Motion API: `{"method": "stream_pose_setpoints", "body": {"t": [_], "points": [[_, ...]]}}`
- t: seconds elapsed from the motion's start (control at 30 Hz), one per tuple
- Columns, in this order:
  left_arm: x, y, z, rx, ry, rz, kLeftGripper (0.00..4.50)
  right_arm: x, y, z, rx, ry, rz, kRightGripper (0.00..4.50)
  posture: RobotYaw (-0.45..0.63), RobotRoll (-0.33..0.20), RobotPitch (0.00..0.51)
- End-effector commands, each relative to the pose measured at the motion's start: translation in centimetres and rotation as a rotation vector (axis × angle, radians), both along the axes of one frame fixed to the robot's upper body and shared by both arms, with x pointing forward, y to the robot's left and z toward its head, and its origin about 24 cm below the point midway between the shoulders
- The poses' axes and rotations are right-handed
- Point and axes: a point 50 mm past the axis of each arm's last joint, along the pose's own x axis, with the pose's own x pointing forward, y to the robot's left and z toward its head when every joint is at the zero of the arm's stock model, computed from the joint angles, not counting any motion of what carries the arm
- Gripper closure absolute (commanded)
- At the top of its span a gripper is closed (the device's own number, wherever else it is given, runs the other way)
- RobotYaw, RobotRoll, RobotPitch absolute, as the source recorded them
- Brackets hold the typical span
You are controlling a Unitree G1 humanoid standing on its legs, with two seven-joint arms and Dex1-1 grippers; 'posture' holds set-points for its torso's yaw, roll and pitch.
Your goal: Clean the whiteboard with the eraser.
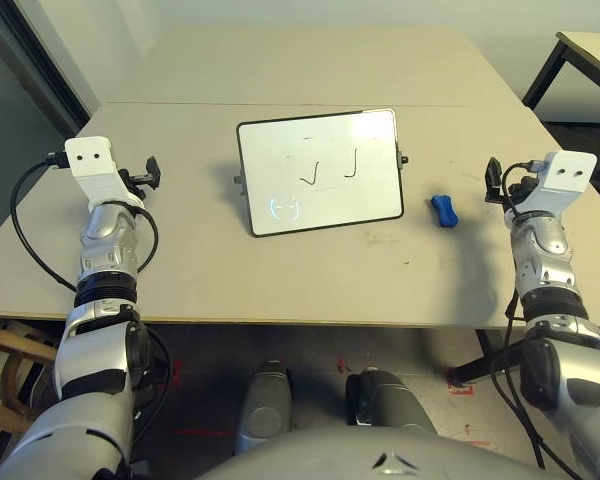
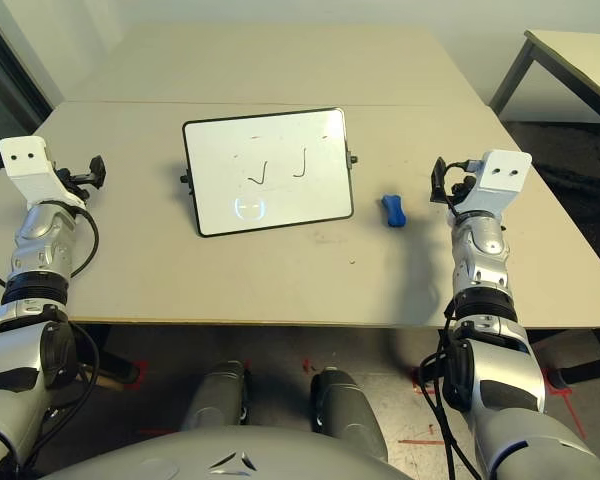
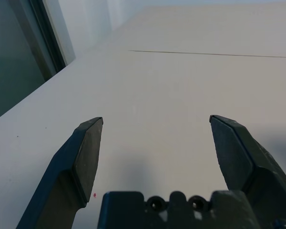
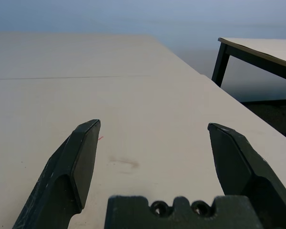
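Left claw (image 3: pixel 155 143) hovers over the counter (image 1: pixel 180 270), fingers spread, empty. The whiteboard (image 1: pixel 320 172) lies at counter centre (dark pen strokes visible). The eraser (image 1: pixel 443 210) lies just right of it. Right claw (image 4: pixel 152 148) is spread, empty.

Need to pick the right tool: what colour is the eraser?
Bright blue; the eraser shows best in the left eye view.

We see even, soft light from above, faint shadows under both arms on the table (image 1: pixel 310 280), a bluish glare ring on the whiteboard (image 1: pixel 320 170), and sharp, undistorted pictures
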Motion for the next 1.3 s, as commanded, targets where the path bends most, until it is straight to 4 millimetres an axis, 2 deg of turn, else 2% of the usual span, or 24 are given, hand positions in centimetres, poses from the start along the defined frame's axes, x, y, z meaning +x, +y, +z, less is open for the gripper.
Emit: {"method": "stream_pose_setpoints", "body": {"t": [0.03, 0.13, 0.2, 0.27, 0.53, 0.73, 0.9, 1.07, 1.3], "points": [[-0.2, 0.9, 1.9, 0.061, 0.003, -0.149, 0.00, 1.0, 0.7, 2.0, 0.043, 0.074, 0.011, 0.02, 0.24, 0.000, 0.045], [-0.7, 1.8, 5.7, 0.138, 0.005, -0.462, 0.00, 1.3, 2.5, 6.4, 0.064, 0.257, 0.052, 0.02, 0.22, 0.000, 0.040], [-1.0, 1.6, 7.0, 0.141, 0.023, -0.619, 0.00, 0.8, 3.1, 8.3, 0.068, 0.363, 0.127, 0.02, 0.21, 0.000, 0.042], [-1.1, 1.3, 7.8, 0.124, 0.038, -0.726, 0.00, 0.3, 3.5, 9.8, 0.083, 0.391, 0.166, 0.02, 0.20, 0.000, 0.041], [-2.7, -1.3, 9.2, 0.085, 0.187, -1.191, 0.00, -1.3, 5.4, 11.6, 0.165, 0.617, 0.324, 0.02, 0.21, 0.000, 0.045], [-3.6, -2.9, 9.9, 0.091, 0.303, -1.377, 0.00, -1.1, 6.9, 10.4, 0.155, 0.743, 0.396, 0.02, 0.23, 0.000, 0.045], [-3.7, -3.5, 9.7, 0.093, 0.355, -1.435, 0.00, -0.1, 7.7, 8.4, 0.140, 0.809, 0.416, 0.02, 0.24, 0.000, 0.047], [-4.0, -4.0, 9.5, 0.091, 0.366, -1.463, 0.00, 0.5, 7.6, 5.2, 0.114, 0.890, 0.391, 0.02, 0.27, 0.000, 0.047], [-4.5, -4.6, 9.3, 0.097, 0.371, -1.486, 0.00, 0.8, 7.7, 3.0, 0.102, 0.938, 0.389, 0.02, 0.28, 0.000, 0.048]]}}
